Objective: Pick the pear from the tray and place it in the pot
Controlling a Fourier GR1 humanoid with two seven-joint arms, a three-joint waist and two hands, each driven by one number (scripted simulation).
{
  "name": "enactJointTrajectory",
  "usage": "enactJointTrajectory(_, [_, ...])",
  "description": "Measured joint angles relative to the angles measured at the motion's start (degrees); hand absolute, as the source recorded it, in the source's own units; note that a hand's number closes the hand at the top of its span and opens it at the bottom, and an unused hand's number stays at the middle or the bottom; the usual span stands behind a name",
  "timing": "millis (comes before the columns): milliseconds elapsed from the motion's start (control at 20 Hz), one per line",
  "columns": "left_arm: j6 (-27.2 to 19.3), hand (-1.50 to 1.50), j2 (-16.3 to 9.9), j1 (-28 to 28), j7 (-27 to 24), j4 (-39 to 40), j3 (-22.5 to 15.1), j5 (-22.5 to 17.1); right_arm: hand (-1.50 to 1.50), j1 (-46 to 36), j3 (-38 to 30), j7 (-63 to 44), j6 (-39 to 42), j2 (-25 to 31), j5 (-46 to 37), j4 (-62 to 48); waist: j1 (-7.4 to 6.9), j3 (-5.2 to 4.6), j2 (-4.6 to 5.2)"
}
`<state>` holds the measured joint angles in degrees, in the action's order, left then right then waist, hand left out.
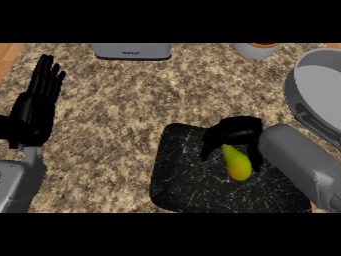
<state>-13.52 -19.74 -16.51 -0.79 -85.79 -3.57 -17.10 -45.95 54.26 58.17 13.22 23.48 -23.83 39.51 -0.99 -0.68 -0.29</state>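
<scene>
The pear (237, 163) lies on the black tray (184, 175); the right hand (236, 132) curls around its upper end; it looks light, firm, smooth-skinned, best held at the wider body; the grey pot (306, 107) stands near; the left hand (36, 102) rests spread.

one view only, from the robot's head, looking steeply down on the counter (129, 100) from close above. the forearms come in from the lower edge, the left hand (36, 105) at the view's left and the right hand (236, 132) right of centre, so the view is not mirrored. the tray (188, 185) lies near the lower edge; the pot (324, 95) is cut off by the right edge.
</scene>
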Motion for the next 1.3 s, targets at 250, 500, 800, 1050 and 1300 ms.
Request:
enactJointTrajectory(250, [-0.62,0.00,0.74,-0.14,0.01,0.06,0.10,0.62,1.50,1.62,0.34,1.18,-2.02,0.12,-0.66,3.79,0.43,-0.14,-0.27])
enactJointTrajectory(500, [-0.70,0.00,0.76,0.26,1.03,-1.01,0.31,0.91,1.50,3.15,-0.06,1.57,-3.02,1.04,-0.91,6.71,0.48,-0.11,-0.31])
enactJointTrajectory(800, [0.56,0.00,0.15,0.47,1.65,-1.54,1.66,0.38,1.50,4.23,-5.02,-0.98,-4.91,1.03,0.85,7.14,0.88,-0.02,-0.17])
enactJointTrajectory(1050, [0.75,0.00,0.11,0.99,1.46,-1.20,1.62,0.56,1.50,1.60,-13.17,-22.36,-12.31,-2.73,2.72,0.41,1.31,0.21,-0.26])
enactJointTrajectory(1300, [0.74,0.00,0.08,1.20,1.37,-0.90,1.54,0.84,1.50,-3.60,-19.52,-44.94,-23.68,-6.43,2.46,-4.49,1.21,0.22,-0.75])
